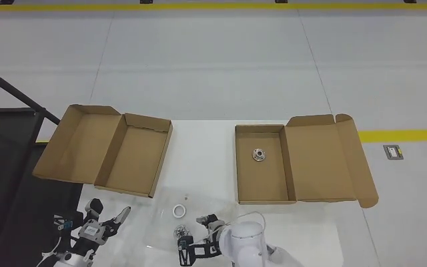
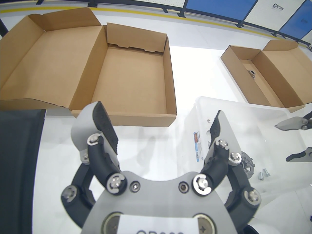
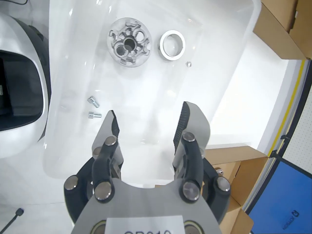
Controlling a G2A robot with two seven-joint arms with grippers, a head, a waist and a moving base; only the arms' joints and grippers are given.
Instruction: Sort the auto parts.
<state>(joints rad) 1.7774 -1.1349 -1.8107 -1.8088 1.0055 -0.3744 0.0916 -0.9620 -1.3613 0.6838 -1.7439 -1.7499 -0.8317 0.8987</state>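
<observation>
A clear plastic bin (image 3: 253, 8) holds a grey metal hub (image 3: 129, 43), a white ring (image 3: 172, 45), two small bolts (image 3: 93, 101) and a tiny loose piece (image 3: 188, 63). My right gripper (image 3: 148, 120) hangs open over the bin, nothing between its fingers, with the bolts just to one side. My left gripper (image 2: 158, 125) is open and empty above the table, between the bin (image 2: 202, 103) and the left cardboard box (image 2: 131, 74). From above, the ring (image 1: 179, 211) and hub (image 1: 180, 232) lie in the bin (image 1: 192, 237) near the right gripper.
Two open cardboard boxes stand at the back. The left box (image 1: 130, 160) holds nothing. The right box (image 1: 263, 187) has one metal flanged part (image 1: 258, 155) in it. Bare white table lies between them. A black panel (image 2: 19, 166) borders the table's left side.
</observation>
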